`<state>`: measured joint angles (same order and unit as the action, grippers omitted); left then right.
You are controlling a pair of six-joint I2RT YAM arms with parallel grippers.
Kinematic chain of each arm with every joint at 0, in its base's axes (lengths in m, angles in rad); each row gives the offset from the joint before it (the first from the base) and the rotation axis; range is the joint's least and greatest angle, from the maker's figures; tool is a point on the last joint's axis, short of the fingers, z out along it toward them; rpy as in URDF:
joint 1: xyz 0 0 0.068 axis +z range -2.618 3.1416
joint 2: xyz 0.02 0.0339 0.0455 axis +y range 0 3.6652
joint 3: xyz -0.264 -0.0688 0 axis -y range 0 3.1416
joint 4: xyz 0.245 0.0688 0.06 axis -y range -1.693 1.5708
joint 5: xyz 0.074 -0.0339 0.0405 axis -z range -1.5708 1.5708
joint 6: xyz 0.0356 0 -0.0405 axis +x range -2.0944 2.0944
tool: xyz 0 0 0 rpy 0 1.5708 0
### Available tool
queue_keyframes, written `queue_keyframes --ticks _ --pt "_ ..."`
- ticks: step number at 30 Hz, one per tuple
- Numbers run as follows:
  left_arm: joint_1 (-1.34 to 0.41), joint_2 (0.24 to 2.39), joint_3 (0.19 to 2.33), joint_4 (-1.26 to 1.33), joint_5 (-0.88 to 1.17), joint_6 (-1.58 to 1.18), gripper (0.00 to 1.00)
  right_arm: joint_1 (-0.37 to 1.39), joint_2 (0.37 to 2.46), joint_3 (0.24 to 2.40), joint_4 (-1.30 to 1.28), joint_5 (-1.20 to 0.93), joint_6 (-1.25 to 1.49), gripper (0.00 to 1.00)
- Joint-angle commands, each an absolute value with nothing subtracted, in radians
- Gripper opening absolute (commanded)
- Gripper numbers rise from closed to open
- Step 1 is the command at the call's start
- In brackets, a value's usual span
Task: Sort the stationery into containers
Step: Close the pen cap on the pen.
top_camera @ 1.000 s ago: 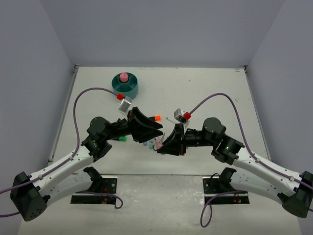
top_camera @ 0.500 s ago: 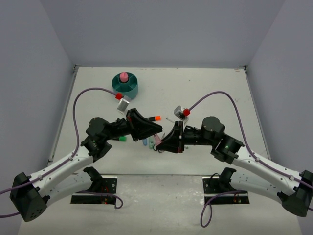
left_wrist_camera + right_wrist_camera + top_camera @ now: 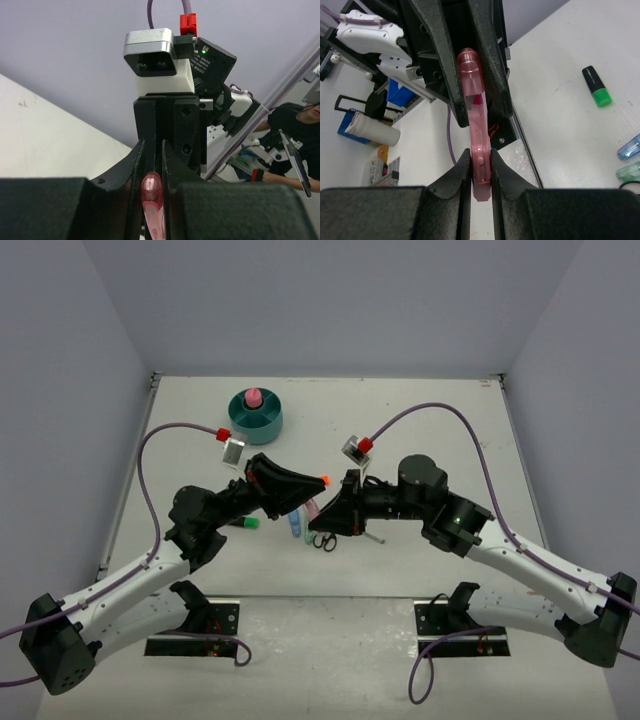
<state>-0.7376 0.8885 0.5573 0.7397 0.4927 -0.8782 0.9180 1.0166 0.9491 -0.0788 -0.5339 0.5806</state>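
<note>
A translucent pink marker [image 3: 475, 115] hangs above the table, held at both ends. My right gripper [image 3: 480, 161] is shut on its near end, and my left gripper [image 3: 151, 159] is shut on its rounded far end [image 3: 151, 187]. In the top view the two grippers meet tip to tip at mid-table, left [image 3: 300, 498] and right [image 3: 335, 516]. The teal organiser [image 3: 266, 424] stands at the back left with a pink tube [image 3: 253, 397] upright in its centre well.
On the table under the grippers lie a blue marker [image 3: 295, 526], black-handled scissors [image 3: 326, 539] and a thin white pen [image 3: 373, 535]. A green-capped highlighter [image 3: 245, 524] lies to the left, and an orange-capped one [image 3: 322, 480] just behind. A pale-green marker [image 3: 630, 171] shows beside the blue one.
My left gripper has shut on the free end of the pink marker that the right gripper holds. Both grippers have shifted a little up and back, uncovering the blue marker and scissors.
</note>
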Motion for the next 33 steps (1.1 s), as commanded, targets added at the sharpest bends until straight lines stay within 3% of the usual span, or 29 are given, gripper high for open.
queue_keyframes --ticks 1,6,19,33 --pt "-0.756 0.932 0.433 0.731 0.575 -0.864 0.00 0.903 1.110 1.241 0.047 -0.403 0.576 0.00" --pt "-0.759 0.883 0.364 0.731 0.547 -0.873 0.00 0.880 1.135 1.275 0.086 -0.299 0.634 0.00" --pt "-0.758 0.808 0.322 0.713 0.439 -0.904 0.00 0.879 0.999 0.897 0.643 -0.235 0.795 0.00" --pt "-0.762 0.894 0.342 0.773 0.484 -0.917 0.00 0.879 1.086 0.863 0.674 -0.322 0.822 0.00"
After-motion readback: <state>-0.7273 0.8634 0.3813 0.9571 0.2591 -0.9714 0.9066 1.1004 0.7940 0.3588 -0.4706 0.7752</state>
